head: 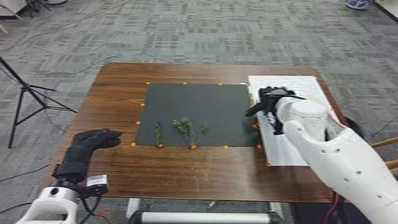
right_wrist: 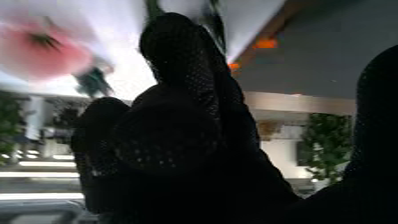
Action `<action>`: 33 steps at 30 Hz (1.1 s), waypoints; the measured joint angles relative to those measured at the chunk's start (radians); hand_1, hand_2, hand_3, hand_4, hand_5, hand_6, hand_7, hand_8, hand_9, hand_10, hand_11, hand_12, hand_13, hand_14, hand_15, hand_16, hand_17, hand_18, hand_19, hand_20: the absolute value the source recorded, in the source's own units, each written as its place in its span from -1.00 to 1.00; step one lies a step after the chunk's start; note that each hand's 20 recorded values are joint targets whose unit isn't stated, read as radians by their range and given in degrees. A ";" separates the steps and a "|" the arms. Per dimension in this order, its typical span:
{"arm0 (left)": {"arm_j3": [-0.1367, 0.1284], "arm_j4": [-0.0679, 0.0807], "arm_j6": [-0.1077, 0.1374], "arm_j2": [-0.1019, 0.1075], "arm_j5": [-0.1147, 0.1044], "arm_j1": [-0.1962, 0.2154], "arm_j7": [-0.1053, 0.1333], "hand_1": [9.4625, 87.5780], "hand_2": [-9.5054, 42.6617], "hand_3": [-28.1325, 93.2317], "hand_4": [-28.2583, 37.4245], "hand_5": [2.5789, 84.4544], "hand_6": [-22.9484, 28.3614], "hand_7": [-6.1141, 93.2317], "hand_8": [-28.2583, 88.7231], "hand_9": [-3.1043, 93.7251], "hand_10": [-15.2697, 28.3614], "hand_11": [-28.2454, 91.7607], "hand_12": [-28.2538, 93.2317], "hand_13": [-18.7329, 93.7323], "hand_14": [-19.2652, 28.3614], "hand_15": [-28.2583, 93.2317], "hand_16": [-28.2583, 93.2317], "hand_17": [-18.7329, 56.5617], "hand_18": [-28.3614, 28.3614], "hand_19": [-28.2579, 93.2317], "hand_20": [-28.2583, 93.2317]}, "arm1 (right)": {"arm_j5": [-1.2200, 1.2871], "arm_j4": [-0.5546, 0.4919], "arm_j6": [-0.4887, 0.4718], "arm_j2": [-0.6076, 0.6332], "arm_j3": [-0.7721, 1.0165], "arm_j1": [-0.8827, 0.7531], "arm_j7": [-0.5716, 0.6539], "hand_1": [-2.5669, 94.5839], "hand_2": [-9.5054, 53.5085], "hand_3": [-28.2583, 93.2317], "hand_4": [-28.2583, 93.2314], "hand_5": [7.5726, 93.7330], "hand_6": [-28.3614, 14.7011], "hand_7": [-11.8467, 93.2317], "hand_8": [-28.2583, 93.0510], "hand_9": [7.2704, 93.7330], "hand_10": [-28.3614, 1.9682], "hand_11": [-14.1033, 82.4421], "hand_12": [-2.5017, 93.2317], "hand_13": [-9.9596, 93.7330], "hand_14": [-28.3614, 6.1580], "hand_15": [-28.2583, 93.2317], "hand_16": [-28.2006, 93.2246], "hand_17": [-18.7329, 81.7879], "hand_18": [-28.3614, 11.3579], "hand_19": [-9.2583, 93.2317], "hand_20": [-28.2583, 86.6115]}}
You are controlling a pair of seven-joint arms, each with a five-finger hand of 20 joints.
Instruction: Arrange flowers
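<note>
one flower (right_wrist: 40,55) (pink), one mat (head: 191,107)

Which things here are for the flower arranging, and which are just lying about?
For the job:
- pink flower
- green sprigs on the dark mat
- white sheet under the right hand

Apparently just about:
- black tripod, on the floor
- blue-and-white pot, far right

Brown wooden table (head: 178,175), mid-frame. Directly on it: dark mat (head: 191,105), centre; white sheet (head: 280,150), right; orange markers (head: 226,147), centre.
</note>
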 measured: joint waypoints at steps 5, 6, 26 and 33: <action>-0.002 -0.003 -0.001 -0.001 0.002 0.004 0.000 -0.50 -0.24 0.52 -0.95 0.38 -0.05 -0.43 -0.65 0.27 0.39 -0.06 -0.23 0.10 0.63 0.09 -0.50 -0.43 0.56 -0.10 -0.10 | 0.011 0.015 0.086 0.004 -0.048 0.028 0.029 0.05 -1.00 0.30 -0.70 0.48 -0.05 -0.35 -0.23 0.84 -0.07 0.08 -0.26 1.00 0.45 0.42 -0.03 0.77 -0.04 1.00 0.38; -0.002 -0.003 -0.001 -0.001 0.002 0.004 0.000 -0.50 -0.24 0.52 -0.95 0.38 -0.05 -0.43 -0.65 0.27 0.39 -0.06 -0.23 0.09 0.63 0.09 -0.50 -0.43 0.56 -0.10 -0.10 | 0.021 0.016 0.115 0.005 -0.051 0.027 0.039 0.10 -1.00 0.28 -0.70 0.48 -0.02 -0.35 -0.12 0.84 -0.07 0.08 -0.26 1.00 0.45 0.43 -0.04 0.77 -0.03 1.00 0.38; -0.006 -0.003 -0.009 -0.001 0.004 0.004 -0.004 -0.50 -0.24 0.52 -0.94 0.38 -0.04 -0.43 -0.65 0.27 0.39 -0.06 -0.23 0.09 0.63 0.09 -0.50 -0.43 0.56 -0.11 -0.10 | 0.084 0.020 0.029 0.001 0.043 0.005 0.068 -0.25 -1.00 0.32 -0.67 0.46 -0.20 -0.46 -0.55 0.82 -0.21 -0.08 -0.33 1.00 0.40 0.31 0.04 0.73 0.00 0.99 0.32; -0.006 -0.004 -0.009 -0.005 0.004 0.005 -0.005 -0.50 -0.24 0.52 -0.94 0.38 -0.04 -0.43 -0.65 0.27 0.39 -0.06 -0.23 0.09 0.63 0.09 -0.49 -0.42 0.56 -0.11 -0.10 | 0.080 0.028 -0.011 -0.019 0.065 -0.017 0.063 -0.24 -1.00 0.25 -0.67 0.42 -0.27 -0.53 -0.53 0.80 -0.28 -0.13 -0.37 1.00 0.35 0.24 0.05 0.73 0.05 0.94 0.28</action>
